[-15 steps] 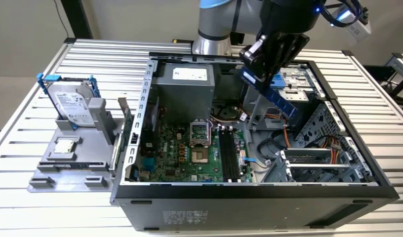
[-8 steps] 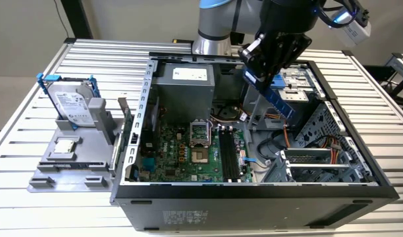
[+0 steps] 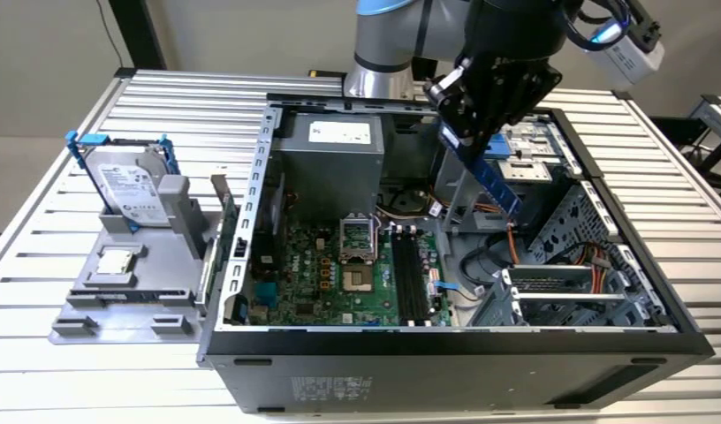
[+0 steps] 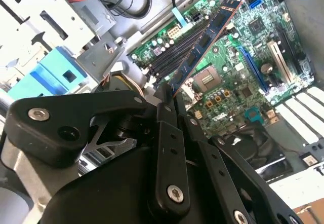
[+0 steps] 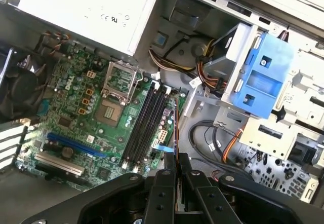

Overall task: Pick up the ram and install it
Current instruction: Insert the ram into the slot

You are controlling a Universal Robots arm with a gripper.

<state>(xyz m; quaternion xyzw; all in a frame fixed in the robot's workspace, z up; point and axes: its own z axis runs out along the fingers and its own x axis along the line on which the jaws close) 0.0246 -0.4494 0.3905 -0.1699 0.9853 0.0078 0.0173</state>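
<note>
Slatted metal table (image 3: pixel 54 371) carries an open computer case (image 3: pixel 455 367) laid with its open side up. A grey fixture (image 3: pixel 113 300) at the exterior view's left holds a hard drive (image 3: pixel 131 190) upright. The gripper (image 3: pixel 461 132) hangs above the case interior, fingers clamped on one end of the ram (image 3: pixel 493 181). The stick slants downward from the fingers, its free end inside the case opening but well clear of the motherboard (image 3: pixel 325 283). In the second wrist view the ram (image 4: pixel 207 41) projects from the gripper (image 4: pixel 169 100) above the black memory slots (image 4: pixel 177 51) and is seated in none of them. Assessment: the ram is a light, stiff, thin board, and fragile at its chips and contact edge. It is best pinched across the flat faces near an end or along the upper edge, never on the contacts. Held at one end as now, the long overhang could let it pivot or slip under pressure.
</note>
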